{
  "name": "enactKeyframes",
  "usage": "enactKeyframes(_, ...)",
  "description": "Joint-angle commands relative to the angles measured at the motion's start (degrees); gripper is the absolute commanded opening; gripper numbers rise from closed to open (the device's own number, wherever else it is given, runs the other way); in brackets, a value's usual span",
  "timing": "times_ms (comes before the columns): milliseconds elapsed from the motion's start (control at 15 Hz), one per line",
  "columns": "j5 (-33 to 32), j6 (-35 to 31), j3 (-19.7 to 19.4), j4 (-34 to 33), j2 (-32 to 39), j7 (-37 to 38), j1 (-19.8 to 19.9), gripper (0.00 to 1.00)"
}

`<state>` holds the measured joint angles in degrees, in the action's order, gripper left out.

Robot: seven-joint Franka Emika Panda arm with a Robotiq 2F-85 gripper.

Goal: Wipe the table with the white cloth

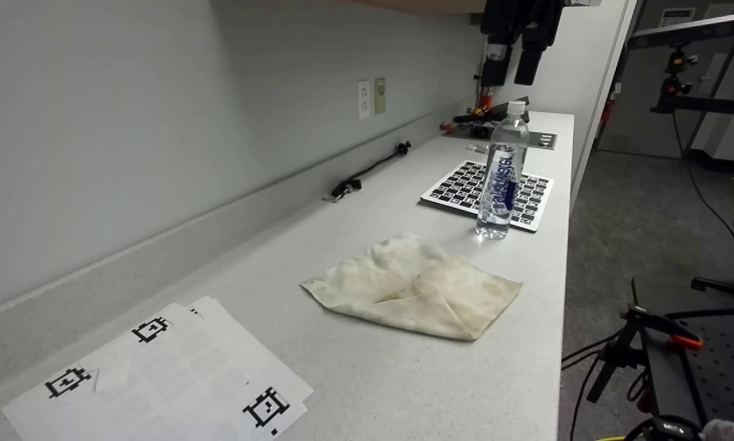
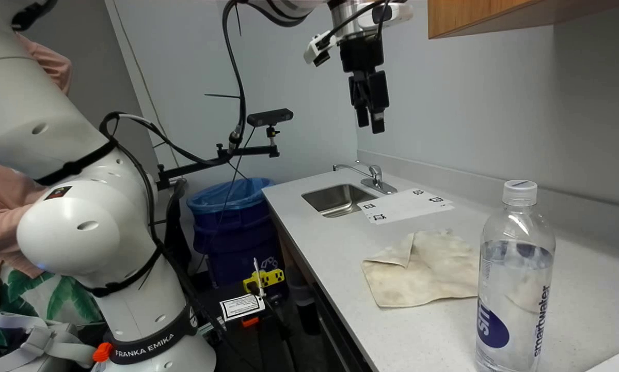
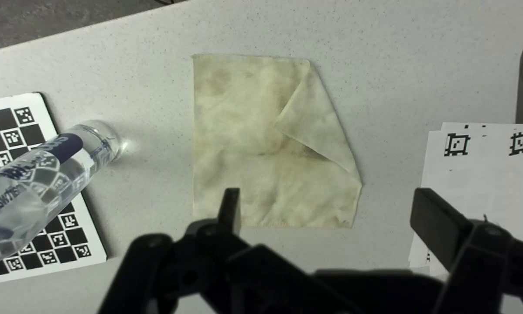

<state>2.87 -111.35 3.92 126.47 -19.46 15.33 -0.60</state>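
Note:
The off-white, stained cloth (image 1: 415, 288) lies roughly flat on the pale speckled table (image 1: 367, 386), with one corner folded over. It also shows in an exterior view (image 2: 423, 274) and in the wrist view (image 3: 248, 126). The table shows there too (image 2: 335, 263), (image 3: 396, 83). My gripper (image 2: 370, 125) hangs pointing down, well above the table. In the wrist view its fingers (image 3: 329, 196) are wide apart with nothing between them, and the left finger covers a small part of the cloth's lower edge. Its fingertips also show at the top of an exterior view (image 1: 511, 73).
A clear water bottle (image 1: 501, 184) stands near the cloth, beside a checkered board (image 1: 455, 190). Marker sheets (image 1: 177, 373) lie on the cloth's other side. A sink (image 2: 348, 194) with a faucet (image 2: 375, 178) is beyond them. A wall and an overhead cabinet (image 2: 495, 18) border the table.

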Motion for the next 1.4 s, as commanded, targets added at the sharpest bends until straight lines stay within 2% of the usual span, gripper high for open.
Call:
enactKeyframes(0,1.40,-2.18,-0.72,2.41,1.06,-2.98,-0.37,1.00)
enactKeyframes(333,0.19,-6.04,-0.48,7.28,2.34,-3.96,-0.21,1.00)
enactKeyframes(400,-0.03,-4.02,-0.28,5.61,2.29,-2.73,-0.07,1.00)
enactKeyframes(1000,0.22,-4.29,-0.36,5.89,3.10,-3.17,-0.19,1.00)
enactKeyframes(1333,0.60,-11.15,-0.55,6.51,8.25,-6.19,-0.76,1.00)
